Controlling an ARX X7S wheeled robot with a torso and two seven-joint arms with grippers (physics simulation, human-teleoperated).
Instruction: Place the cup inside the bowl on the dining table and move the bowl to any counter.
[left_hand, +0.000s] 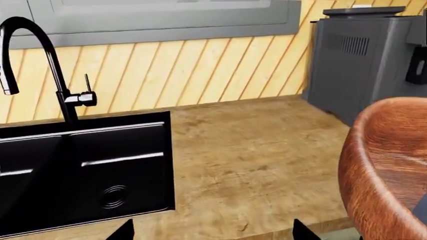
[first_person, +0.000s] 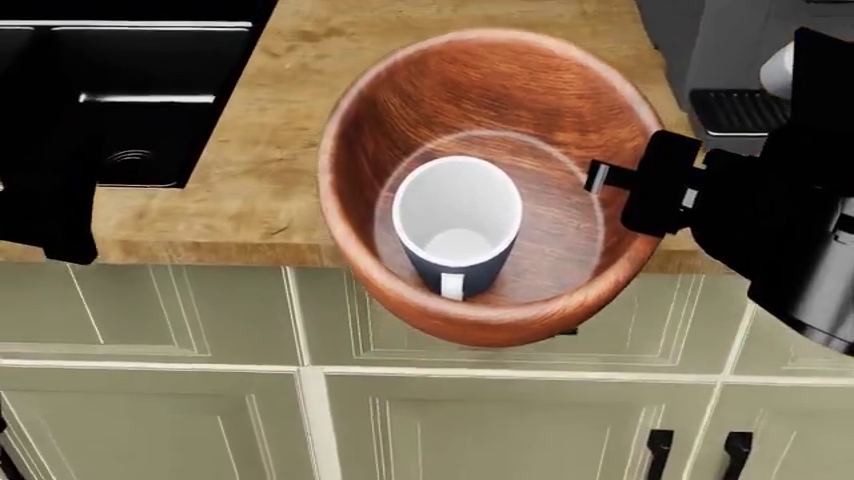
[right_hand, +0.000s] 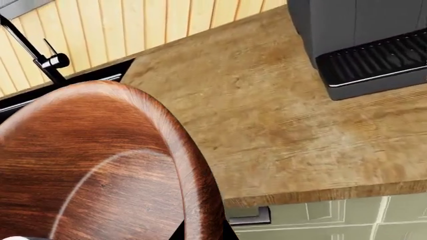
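The reddish-brown wooden bowl (first_person: 534, 100) is tilted over the front edge of the brown wooden counter (first_person: 287, 120). The blue-grey cup (first_person: 457, 220) stands inside it, white interior facing up, handle toward me. My right gripper (first_person: 607, 180) is shut on the bowl's right rim; in the right wrist view the rim (right_hand: 190, 165) runs between the two fingertips of the gripper (right_hand: 200, 231). My left gripper (left_hand: 213, 232) is open and empty above the counter (left_hand: 253, 165), with the bowl (left_hand: 383, 165) beside it. The dining table is out of view.
A black inset sink (first_person: 134, 90) with a black tap (left_hand: 40, 55) lies at the counter's left. A grey coffee machine (first_person: 747, 60) stands at the back right. Pale green cabinet doors (first_person: 160, 310) are below the counter. A slatted wooden wall (left_hand: 200, 70) backs it.
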